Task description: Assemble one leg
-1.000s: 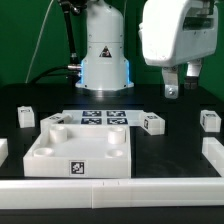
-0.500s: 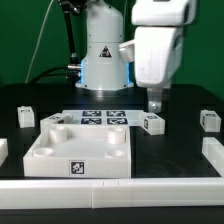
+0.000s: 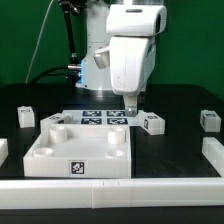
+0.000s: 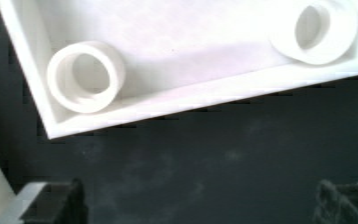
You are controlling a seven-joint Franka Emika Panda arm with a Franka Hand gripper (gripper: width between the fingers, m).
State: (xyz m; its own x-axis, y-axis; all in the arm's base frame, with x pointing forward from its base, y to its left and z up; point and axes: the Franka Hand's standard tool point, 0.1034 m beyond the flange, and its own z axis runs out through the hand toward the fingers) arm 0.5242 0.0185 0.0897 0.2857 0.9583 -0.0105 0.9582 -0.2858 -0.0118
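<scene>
Black fingers [image 4: 48, 200]: one at each side of the wrist view, well apart.
Jaws: released, spread wide, empty; only bare bench between.
Hand [image 3: 135, 50]: white, fingers pointing down, hanging above the bench near the marker board's end on the exterior view's right; touching nothing.
Bench [image 3: 170, 100]: black, matte.
Marker board [image 3: 100, 118]: flat on the bench, behind the top.
Leg [image 3: 152, 123]: small white block with a tag on its side, on the bench just beside the marker board on the exterior view's right; near the jaws, not touched.
Right leg [image 3: 208, 120]: on the bench, further to the exterior view's right.
Left leg [image 3: 26, 117]: on the bench at the far left, well apart from the jaws.
Top [image 3: 45, 155]: white square tray in front of the marker board, tag on its near wall.
Sockets [image 4: 87, 75]: round, two in the wrist view.
Rail [image 3: 110, 190]: white, along the front edge.
</scene>
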